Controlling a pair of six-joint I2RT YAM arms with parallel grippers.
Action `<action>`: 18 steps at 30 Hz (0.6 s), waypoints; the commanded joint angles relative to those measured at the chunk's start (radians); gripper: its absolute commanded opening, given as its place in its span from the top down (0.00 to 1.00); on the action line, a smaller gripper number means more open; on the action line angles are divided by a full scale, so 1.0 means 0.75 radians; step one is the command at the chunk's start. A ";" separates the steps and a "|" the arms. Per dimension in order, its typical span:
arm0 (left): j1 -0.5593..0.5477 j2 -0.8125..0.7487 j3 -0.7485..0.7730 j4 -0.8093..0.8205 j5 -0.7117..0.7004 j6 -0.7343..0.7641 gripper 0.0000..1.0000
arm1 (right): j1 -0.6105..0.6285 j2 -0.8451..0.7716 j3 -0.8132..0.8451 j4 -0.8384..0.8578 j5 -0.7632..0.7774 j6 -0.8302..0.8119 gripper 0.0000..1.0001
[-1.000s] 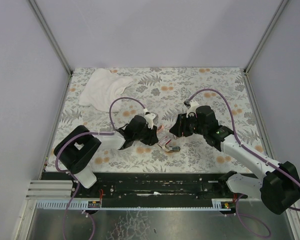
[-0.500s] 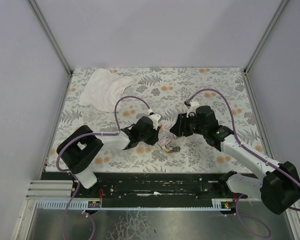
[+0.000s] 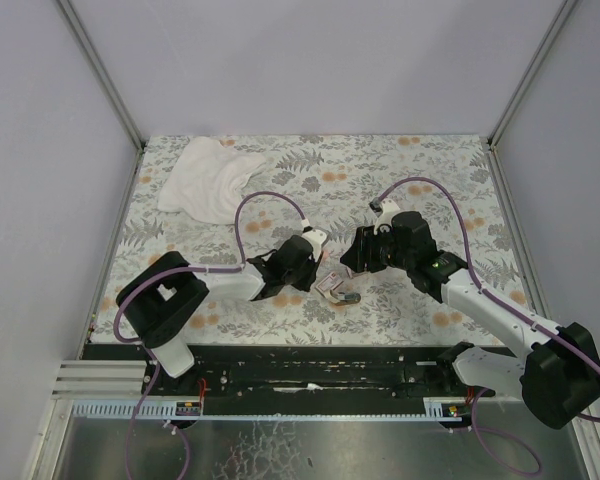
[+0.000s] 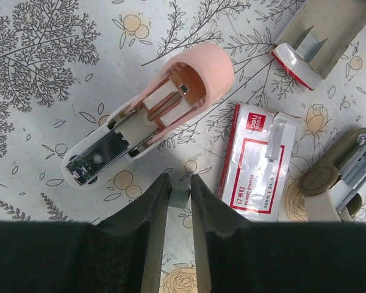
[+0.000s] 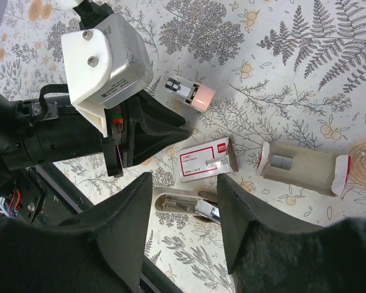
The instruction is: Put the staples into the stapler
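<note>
A white cloth lies crumpled at the far left corner of the patterned table, well apart from the work.

The left claw is low over the table. Its jaws are drawn in to a narrow gap and pinch a short staple strip, which fills that gap.

Just beyond the left claw lies the stapler, opened up, with its metal channel exposed and its pink cap pointing away.

To the right of the stapler, close but not touching, the red box lies flat with its label up. Its cardboard tray lies apart, further out, with silver staples showing inside.

A tan tool with metal parts lies beside the box (its kind cannot be told).

The right claw hovers above the box, jaws partly open and holding nothing.
</note>
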 commanded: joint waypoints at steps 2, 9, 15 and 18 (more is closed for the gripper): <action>-0.016 0.032 0.005 -0.098 -0.057 0.027 0.83 | 0.003 -0.018 0.010 0.008 0.034 0.006 0.46; -0.020 0.027 0.003 -0.092 -0.072 0.022 0.87 | 0.003 0.001 0.027 -0.010 0.050 0.006 0.46; -0.020 -0.016 -0.002 -0.098 -0.075 -0.012 0.88 | 0.004 0.010 0.031 -0.012 0.058 0.010 0.46; -0.020 -0.057 -0.012 -0.098 -0.074 -0.045 0.88 | 0.003 0.012 0.031 -0.011 0.060 0.010 0.46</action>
